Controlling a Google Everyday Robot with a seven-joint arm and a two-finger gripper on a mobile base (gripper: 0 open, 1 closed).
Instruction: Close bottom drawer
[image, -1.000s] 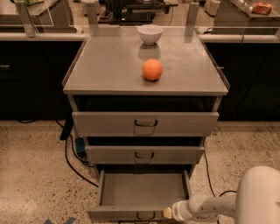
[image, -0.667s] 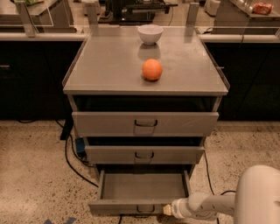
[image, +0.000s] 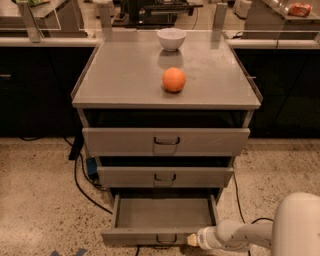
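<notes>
Speckled floor (image: 35, 200) holds a grey cabinet (image: 125, 75) whose bottom drawer (image: 140, 236) sticks out at lower middle, with the gripper (image: 191, 240) at its front's right end, its jaws closed.

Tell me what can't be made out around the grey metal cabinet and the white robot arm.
Camera view:
- Pale gripper at the right end of the shallow grey bottom drawer's front: whether it touches cannot be told.
- Wider top drawer and middle drawer insides: shadowed beneath the parts above.
- White robot arm: cut off by the right and bottom edges.
</notes>
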